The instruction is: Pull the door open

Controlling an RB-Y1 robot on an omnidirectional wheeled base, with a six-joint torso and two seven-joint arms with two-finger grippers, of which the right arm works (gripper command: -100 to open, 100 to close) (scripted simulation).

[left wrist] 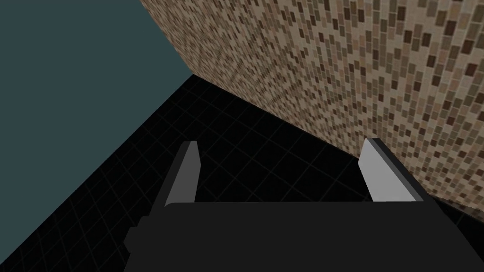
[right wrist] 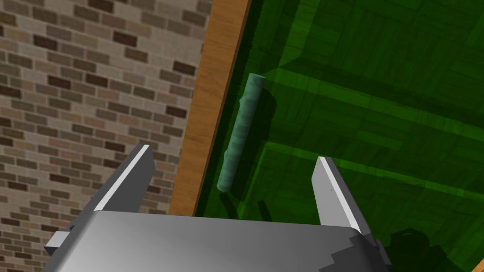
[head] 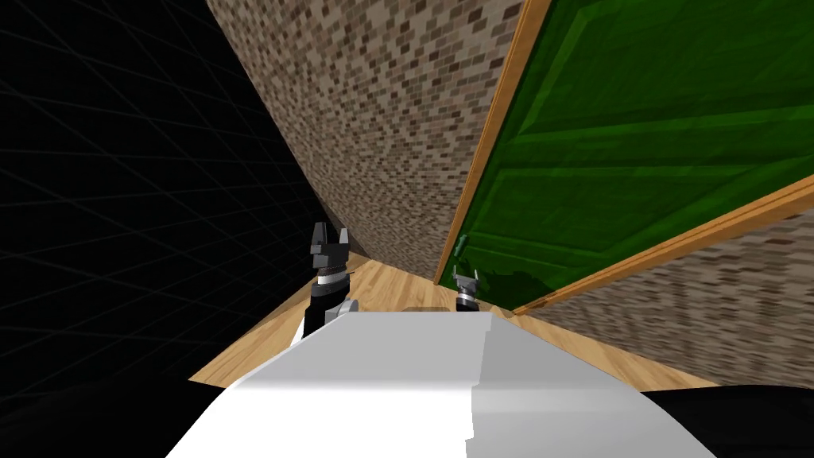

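Note:
A green panelled door (head: 636, 159) sits in an orange wooden frame (head: 485, 151) in a brick wall. Its pale green bar handle (right wrist: 240, 132) runs close along the frame edge, also seen small as the handle (head: 461, 244) in the head view. My right gripper (right wrist: 234, 163) is open just short of the handle, which lies ahead between the two fingers without touching them. In the head view the right gripper (head: 465, 278) hangs just below the handle. My left gripper (head: 331, 238) is open and empty, held off to the left by the brick wall.
The brick wall (head: 381, 119) runs on both sides of the door. A strip of wooden floor (head: 381, 294) lies at the wall's foot. A black area (head: 119, 199) spreads to the left.

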